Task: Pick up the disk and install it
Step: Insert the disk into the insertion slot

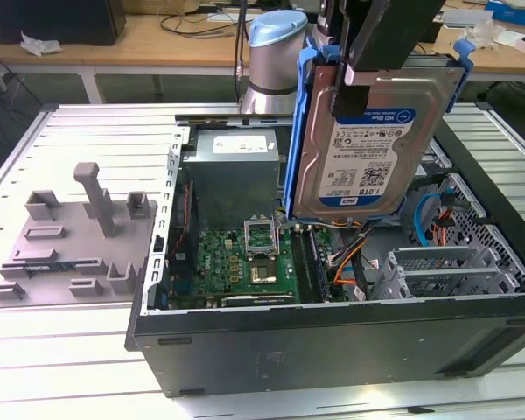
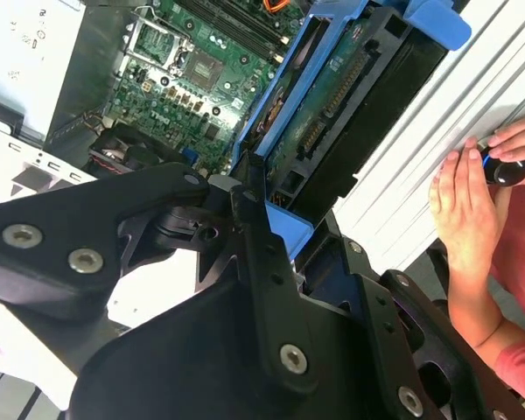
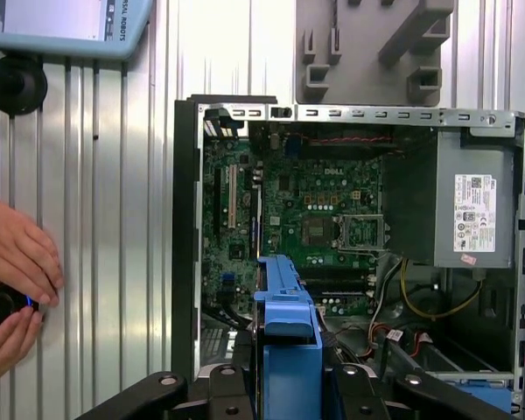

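The disk (image 1: 367,149) hangs upright above the open computer case (image 1: 332,350), its white-and-blue label facing the exterior camera. A bright blue carrier frame (image 1: 299,131) is clipped around it. My gripper (image 1: 354,83) comes down from above and is shut on the disk's upper edge. In the second wrist view my black fingers (image 2: 254,210) clamp the blue carrier (image 2: 289,223), and the disk's underside and connector (image 2: 332,96) show beyond them. In the first wrist view the carrier's blue edge (image 3: 284,341) sticks out between the fingers, over the case's interior.
Inside the case lie a green motherboard (image 1: 245,262), a grey power supply (image 1: 232,171), loose cables (image 1: 350,262) and a metal drive cage (image 1: 437,267). A grey fixture plate (image 1: 70,236) sits at the exterior view's left. A person's hands (image 3: 13,271) hold a small device beside the case.
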`<state>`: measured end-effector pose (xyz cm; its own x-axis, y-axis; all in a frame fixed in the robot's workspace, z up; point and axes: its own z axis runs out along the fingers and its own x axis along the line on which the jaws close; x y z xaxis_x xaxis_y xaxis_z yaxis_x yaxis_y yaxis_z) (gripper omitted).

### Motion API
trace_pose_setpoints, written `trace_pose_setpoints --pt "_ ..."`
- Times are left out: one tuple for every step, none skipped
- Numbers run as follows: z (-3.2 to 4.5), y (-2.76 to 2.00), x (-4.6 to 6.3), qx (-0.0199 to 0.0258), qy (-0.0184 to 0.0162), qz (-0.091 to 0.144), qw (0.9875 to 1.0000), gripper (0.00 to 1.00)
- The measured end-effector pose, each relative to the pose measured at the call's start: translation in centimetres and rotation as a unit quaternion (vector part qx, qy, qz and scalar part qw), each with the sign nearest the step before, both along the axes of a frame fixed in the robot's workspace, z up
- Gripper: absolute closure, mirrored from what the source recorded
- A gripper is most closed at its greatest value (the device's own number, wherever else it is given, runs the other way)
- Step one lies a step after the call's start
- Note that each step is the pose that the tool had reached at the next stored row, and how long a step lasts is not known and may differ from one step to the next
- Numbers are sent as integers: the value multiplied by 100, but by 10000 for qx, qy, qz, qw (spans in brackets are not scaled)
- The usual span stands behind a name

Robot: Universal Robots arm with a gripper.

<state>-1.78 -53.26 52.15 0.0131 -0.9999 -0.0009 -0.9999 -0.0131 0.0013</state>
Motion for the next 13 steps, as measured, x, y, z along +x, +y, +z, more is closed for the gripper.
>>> trace_pose_setpoints --pt "0 0 10 0 0 0 10000 63" --pt "1 0 18 -1 0 0 10000 63" --pt "0 0 41 0 0 0 10000 63" --pt "0 0 55 0 0 0 10000 63" --pt "0 0 67 -1 0 0 10000 63" --pt "0 -1 79 0 0 0 10000 63" --pt "0 -1 95 0 0 0 10000 63" --pt "0 -2 117 0 0 0 10000 63" --pt "0 -2 133 0 0 0 10000 63" --pt "0 -4 150 0 0 0 10000 63" --pt "1 -5 172 0 0 0 10000 63" --pt "0 -6 191 0 0 0 10000 63" --pt "0 -8 210 0 0 0 10000 63"
